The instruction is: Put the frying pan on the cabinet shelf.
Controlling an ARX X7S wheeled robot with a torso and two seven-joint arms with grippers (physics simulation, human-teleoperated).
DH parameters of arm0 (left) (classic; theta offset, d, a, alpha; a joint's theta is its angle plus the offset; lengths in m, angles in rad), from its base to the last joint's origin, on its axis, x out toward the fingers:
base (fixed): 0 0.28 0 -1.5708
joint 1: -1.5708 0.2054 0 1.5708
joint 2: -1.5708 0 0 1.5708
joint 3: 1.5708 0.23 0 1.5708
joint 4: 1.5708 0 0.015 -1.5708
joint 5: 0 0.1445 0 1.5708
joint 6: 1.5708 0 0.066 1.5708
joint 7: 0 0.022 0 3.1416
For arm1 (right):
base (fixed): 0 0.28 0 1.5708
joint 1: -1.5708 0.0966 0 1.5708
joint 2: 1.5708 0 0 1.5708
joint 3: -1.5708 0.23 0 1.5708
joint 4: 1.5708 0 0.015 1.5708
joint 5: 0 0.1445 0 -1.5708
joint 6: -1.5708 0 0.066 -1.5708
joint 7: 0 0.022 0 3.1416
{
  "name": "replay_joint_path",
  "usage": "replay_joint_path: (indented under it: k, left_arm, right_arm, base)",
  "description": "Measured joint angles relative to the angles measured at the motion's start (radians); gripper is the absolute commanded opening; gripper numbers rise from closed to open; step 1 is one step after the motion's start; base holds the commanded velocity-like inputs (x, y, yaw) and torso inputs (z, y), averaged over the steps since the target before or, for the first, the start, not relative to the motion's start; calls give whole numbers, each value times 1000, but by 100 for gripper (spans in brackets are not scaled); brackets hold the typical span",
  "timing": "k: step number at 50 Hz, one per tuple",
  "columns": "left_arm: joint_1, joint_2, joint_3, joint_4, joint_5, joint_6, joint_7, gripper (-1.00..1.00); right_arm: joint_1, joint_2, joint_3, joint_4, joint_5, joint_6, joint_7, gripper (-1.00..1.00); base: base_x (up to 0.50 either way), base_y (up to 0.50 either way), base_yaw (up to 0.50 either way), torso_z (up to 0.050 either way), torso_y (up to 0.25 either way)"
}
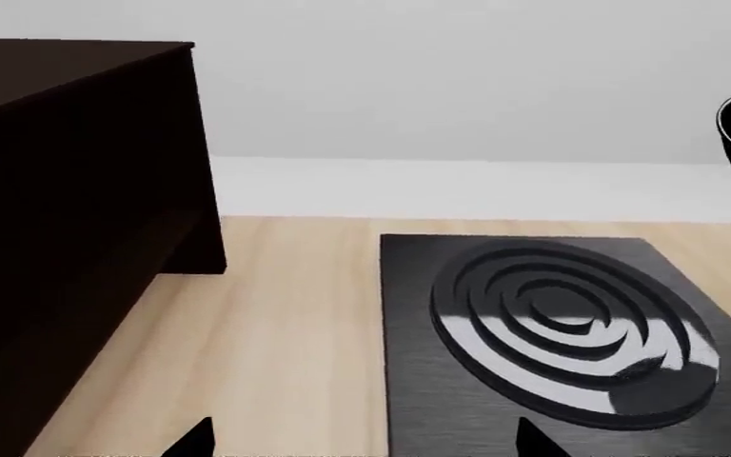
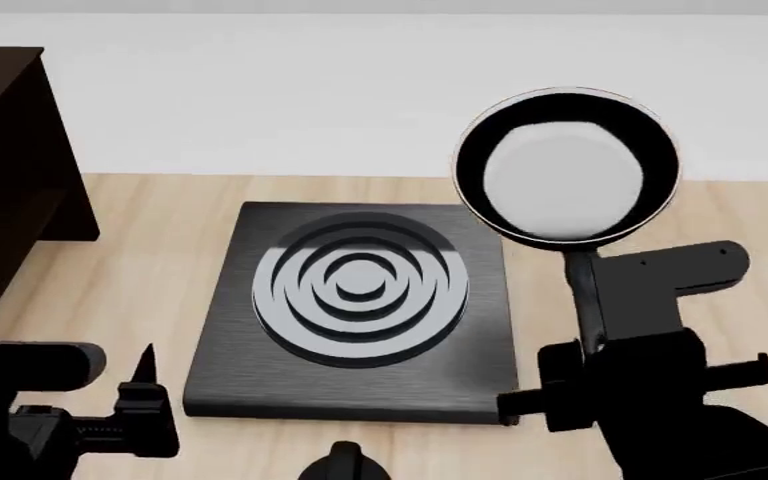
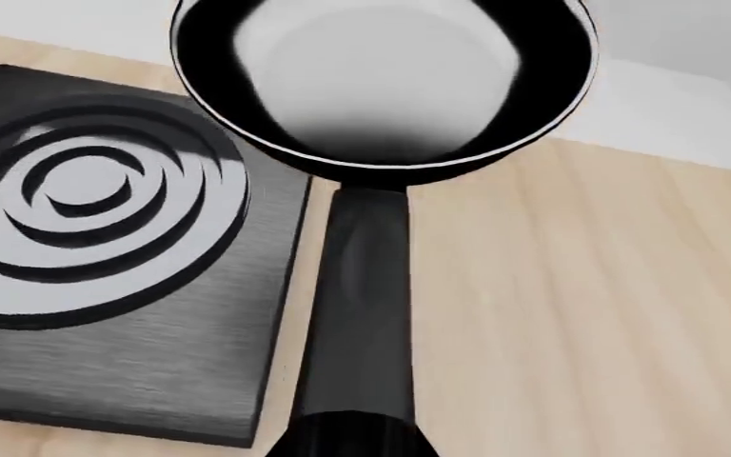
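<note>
- the frying pan is held up off the wooden table by its handle in the right gripper, whose jaws are closed on the handle's near end; in the head view the pan sits at about 1 o'clock, just beyond the far right corner of the square ringed plate.
- the step in hand is judged to be the carry toward the cabinet shelf, which stands well apart at about 10 o'clock, on the table's left side.
- to do it well, the pan should be kept level and lifted clear of the plate while it is swept across toward 10 o'clock, with the handle trailing so the bowl reaches the board first.
- a long lever is made by the grip at the handle's end, so a droop or twist of the pan is a risk; a slow, steady sweep is advised.
- the left gripper is seen low at 7 o'clock; it is open, and its arm should be kept out of the path.
- the pan is seen as small, round and black, with a glossy pale-reflecting inside, a thin bright rim and a short black handle; nothing is seen in it.
</note>
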Motion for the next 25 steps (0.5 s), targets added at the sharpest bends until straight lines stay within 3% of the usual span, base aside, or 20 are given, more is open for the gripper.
replay_joint_path:
  k: [16, 25]
  left_arm:
    - [-24, 15, -108, 56, -173, -80, 9, 100]
    - [-119, 16, -149, 83, -289, -175, 4, 100]
  right_arm:
    - [61, -12, -95, -92, 36, -19, -91, -100]
    - [87, -28, -133, -115, 63, -47, -153, -100]
  base:
    - [0, 0, 0, 1, 2]
    - [0, 0, 0, 0, 2]
